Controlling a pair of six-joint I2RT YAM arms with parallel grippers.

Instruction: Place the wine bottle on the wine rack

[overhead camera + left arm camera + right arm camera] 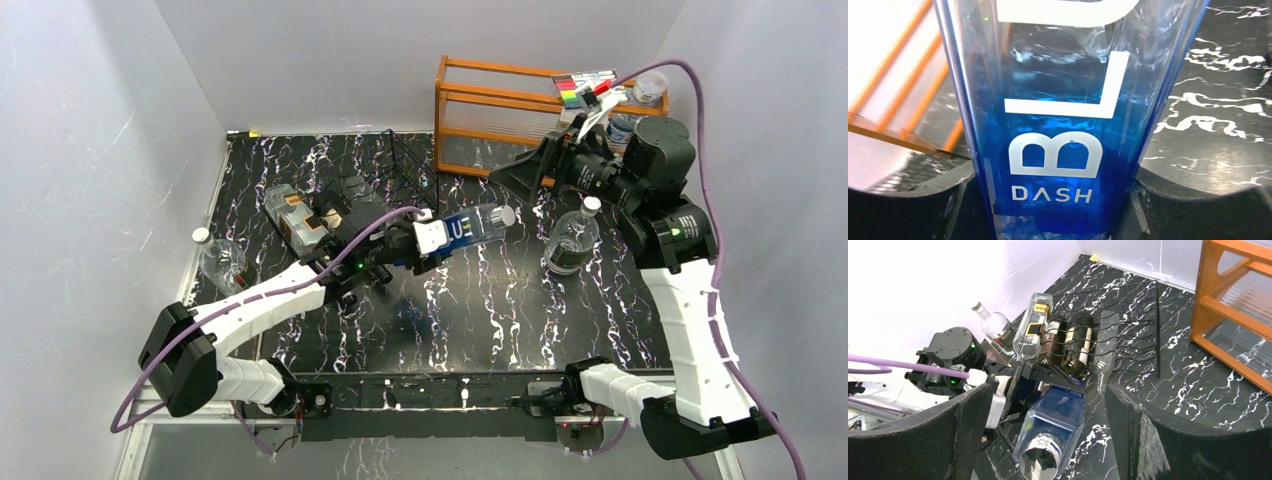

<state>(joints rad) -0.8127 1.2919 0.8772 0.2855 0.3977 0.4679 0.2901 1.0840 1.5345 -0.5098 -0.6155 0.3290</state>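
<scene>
The wine bottle (470, 228), blue and lettered in white, lies level in the air just off the near right corner of the wine rack (1130, 340), its capped neck pointing away from the rack. The left claw (428, 240) is clenched on its body; the left wrist view shows the glass filling the gap between both fingers.

I judge this to be the carry step: the bottle is lifted but not yet over a cradle. The next move calls for swinging it back toward the rack, lining its length up with the stored bottles (1070, 345) and lowering it into a free slot.

Those bottles fill the rack's left part, while the wires at its right end look bare, so the room lies there. The orange shelf (500, 110) stands just beyond that right end, which narrows the approach.

The right claw (518, 172) hovers to the right of the rack, released and spread wide with nothing between its fingers. A round clear bottle (572, 245) stands on the tabletop (480, 310), further right of the rack than the carried one and well apart from it. A small clear bottle (220, 262) stands off the rack's left side.
</scene>
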